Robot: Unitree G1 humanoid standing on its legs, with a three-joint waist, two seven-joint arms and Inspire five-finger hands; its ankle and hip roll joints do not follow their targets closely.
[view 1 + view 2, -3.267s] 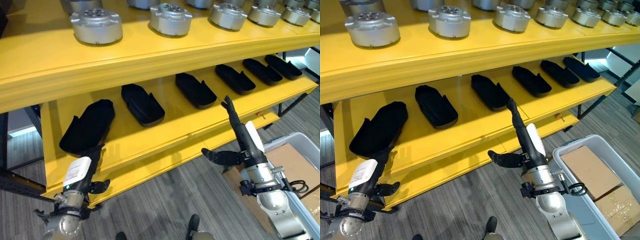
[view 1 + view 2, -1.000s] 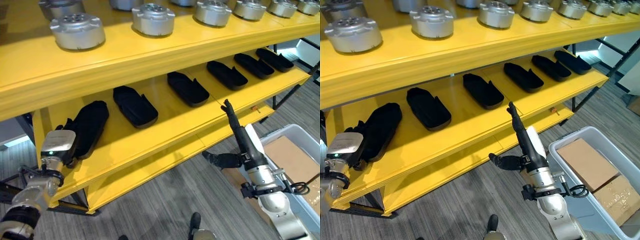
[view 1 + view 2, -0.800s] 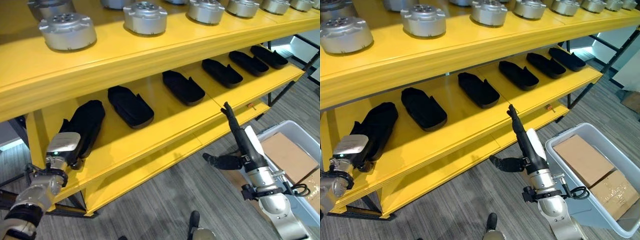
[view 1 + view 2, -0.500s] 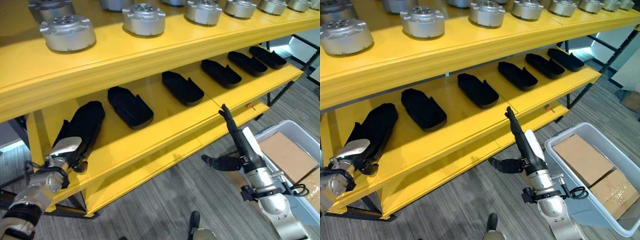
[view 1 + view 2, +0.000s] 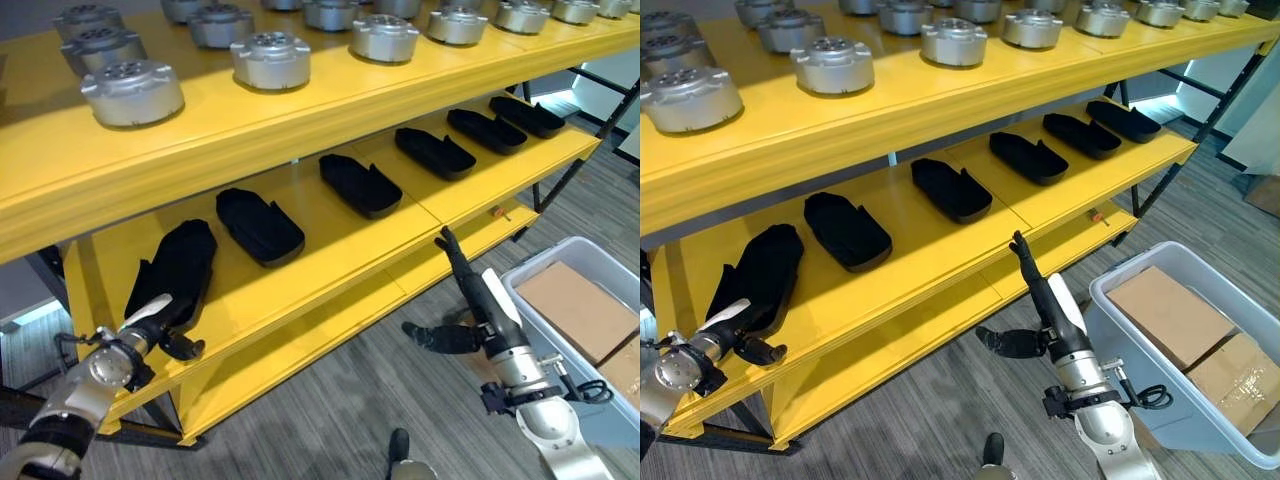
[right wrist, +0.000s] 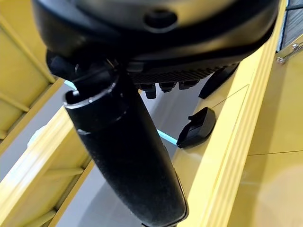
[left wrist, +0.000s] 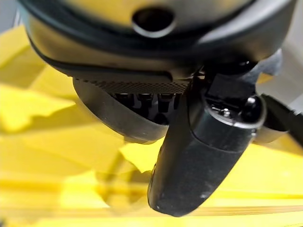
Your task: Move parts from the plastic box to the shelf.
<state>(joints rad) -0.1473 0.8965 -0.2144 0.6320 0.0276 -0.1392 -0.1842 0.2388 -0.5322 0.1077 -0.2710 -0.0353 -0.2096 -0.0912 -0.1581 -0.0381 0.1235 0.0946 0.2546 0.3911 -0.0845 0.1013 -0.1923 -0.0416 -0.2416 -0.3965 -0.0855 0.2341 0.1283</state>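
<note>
Several black moulded parts lie in a row on the yellow shelf's (image 5: 330, 255) middle board. The leftmost black part (image 5: 178, 265) lies at a slant near the board's front left corner. My left hand (image 5: 150, 318) is at that part's near end, fingers straight against it, thumb (image 7: 199, 156) standing out above the shelf lip. My right hand (image 5: 478, 300) hangs in front of the lower board, fingers straight and pointing up, thumb (image 6: 128, 156) spread to the side, holding nothing. The grey plastic box (image 5: 1135, 355) stands on the floor at the right.
Silver round parts (image 5: 270, 58) stand in rows on the top board. Two cardboard boxes (image 5: 1165, 315) lie inside the plastic box. A black frame leg (image 5: 560, 165) slants down at the shelf's right end. Grey wood floor lies before the shelf.
The camera has pulled back a little. My left hand has shifted a little at the leftmost black part's near end at the shelf lip. The right hand keeps its pose.
</note>
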